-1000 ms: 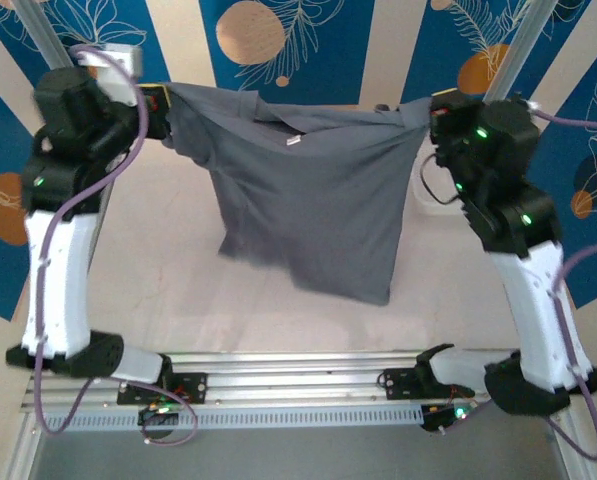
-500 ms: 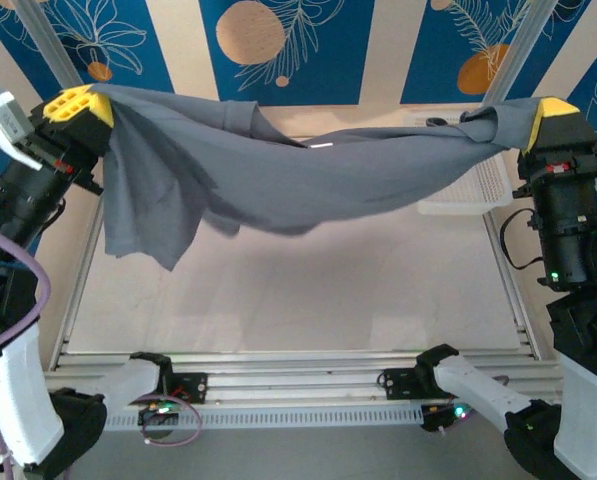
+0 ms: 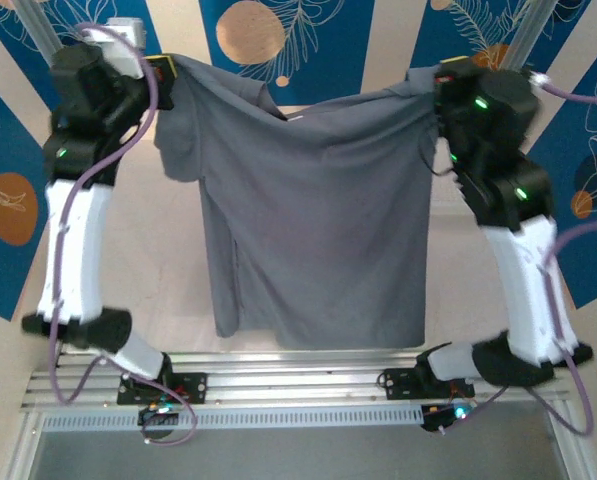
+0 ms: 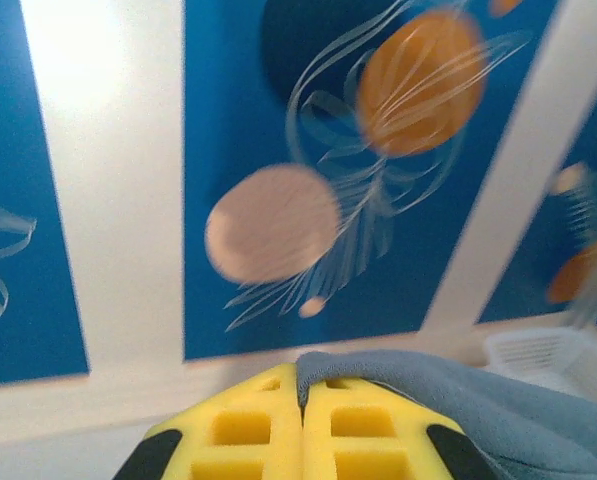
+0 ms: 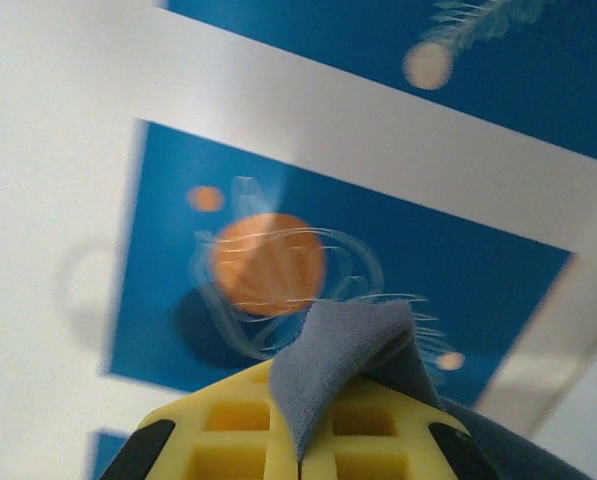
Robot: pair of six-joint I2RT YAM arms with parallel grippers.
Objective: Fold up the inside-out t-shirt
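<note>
Dark grey cloth is hanging as a broad sheet between the two raised arms: the inside-out t-shirt (image 3: 318, 230) is stretching from the left gripper (image 3: 164, 70) across to the right gripper (image 3: 440, 76), high above the table (image 3: 148, 285). Its top edge is sagging slightly in the middle. One short sleeve (image 3: 178, 150) is drooping just below the left gripper, and the body is falling in long soft wrinkles. The bottom edge is lying level with the aluminium rail (image 3: 298, 365) at the near side; whether it is touching the table cannot be told.

In the left wrist view, the left gripper (image 4: 300, 400) is pressing its yellow fingers (image 4: 243, 430) tightly together, and the t-shirt (image 4: 458, 400) is spilling out to their right. A white basket (image 4: 543, 355) is showing beyond the cloth.

In the right wrist view, the right gripper (image 5: 298, 410) is pinching a peaked fold of the t-shirt (image 5: 353, 350) between its yellow fingers (image 5: 228, 440). Both cameras are facing the blue wall panels (image 3: 308, 45) with orange circles.
</note>
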